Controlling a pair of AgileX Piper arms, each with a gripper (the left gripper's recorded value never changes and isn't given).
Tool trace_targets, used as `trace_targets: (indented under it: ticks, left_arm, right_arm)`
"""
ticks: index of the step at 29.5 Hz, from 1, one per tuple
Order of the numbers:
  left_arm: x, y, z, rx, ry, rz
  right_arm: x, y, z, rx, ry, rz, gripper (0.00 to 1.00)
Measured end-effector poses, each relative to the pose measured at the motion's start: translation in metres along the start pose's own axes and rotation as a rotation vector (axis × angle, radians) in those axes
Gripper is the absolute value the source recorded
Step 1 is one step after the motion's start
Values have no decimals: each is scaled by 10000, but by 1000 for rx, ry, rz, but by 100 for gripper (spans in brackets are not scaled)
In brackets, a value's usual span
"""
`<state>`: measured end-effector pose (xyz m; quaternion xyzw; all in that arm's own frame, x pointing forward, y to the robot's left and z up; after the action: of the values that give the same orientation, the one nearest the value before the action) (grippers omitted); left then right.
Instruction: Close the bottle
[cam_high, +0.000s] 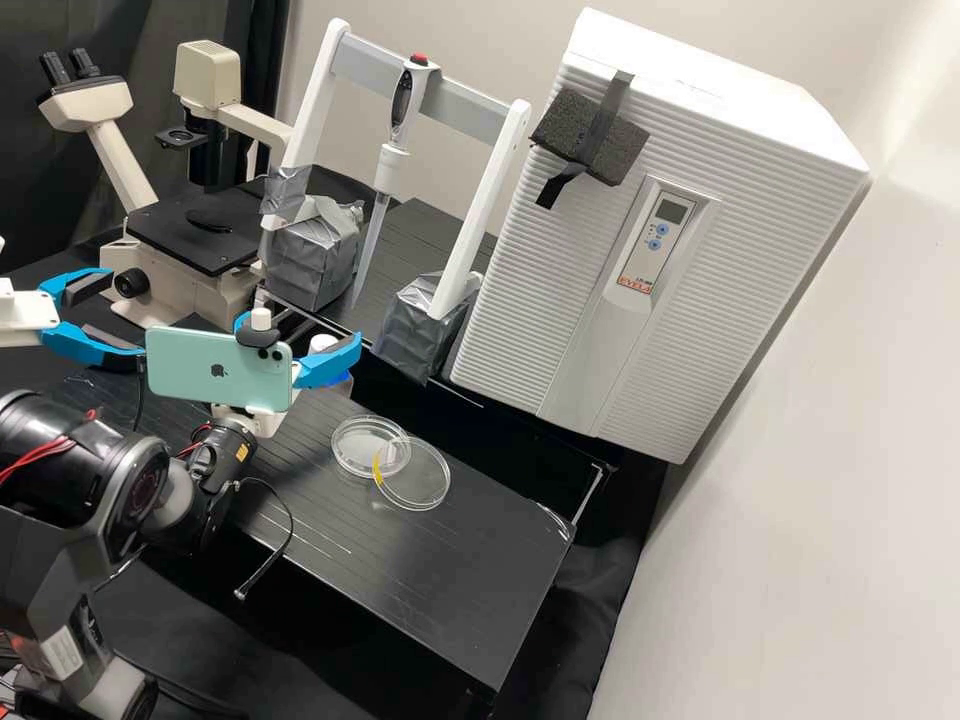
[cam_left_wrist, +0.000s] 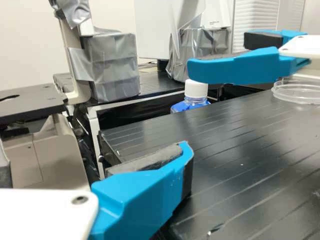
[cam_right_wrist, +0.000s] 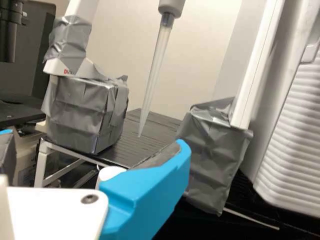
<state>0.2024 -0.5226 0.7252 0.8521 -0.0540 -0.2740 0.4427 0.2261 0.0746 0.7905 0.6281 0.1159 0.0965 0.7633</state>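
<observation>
A small bottle (cam_left_wrist: 192, 100) with a blue label stands just past the far edge of the black platform (cam_high: 450, 560), with a white cap (cam_left_wrist: 196, 89) sitting on top. My right gripper (cam_high: 310, 345) hangs open, not yet around the cap (cam_high: 322, 343). In the right wrist view the cap (cam_right_wrist: 111, 173) shows low between the fingers (cam_right_wrist: 150, 185). In the left wrist view one right fingertip (cam_left_wrist: 235, 67) is level with the cap and overlaps its top; touching or not, I cannot tell. My left gripper (cam_high: 115, 315) stands open at the far left, apart from the bottle, one finger (cam_left_wrist: 145, 185) near the platform edge.
Two clear petri dishes (cam_high: 390, 455) lie mid-platform. A pipette (cam_high: 385, 190) hangs from a white stand with tape-wrapped feet (cam_high: 310, 250) just behind the bottle. A microscope (cam_high: 170, 220) is at the back left and a large white ribbed unit (cam_high: 650, 250) on the right.
</observation>
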Motion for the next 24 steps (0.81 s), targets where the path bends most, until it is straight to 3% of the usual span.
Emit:
trace_targets:
  ticks: [7, 10, 13, 18, 24]
  left_arm:
    - [5, 2, 52, 44, -16, 18]
    - [7, 10, 93, 72, -26, 38]
    - [10, 27, 121, 81, -27, 73]
    - [-16, 52, 143, 75, -28, 128]
    - [-76, 62, 142, 79, -47, 132]
  right_arm:
    - [-47, 34, 21, -1, -10, 12, 100]
    - [-47, 31, 14, -4, -3, 8, 100]
    - [-47, 27, 8, -8, 4, 3, 100]
    - [-47, 27, 8, -8, 4, 3, 100]
    - [-47, 27, 8, -8, 4, 3, 100]
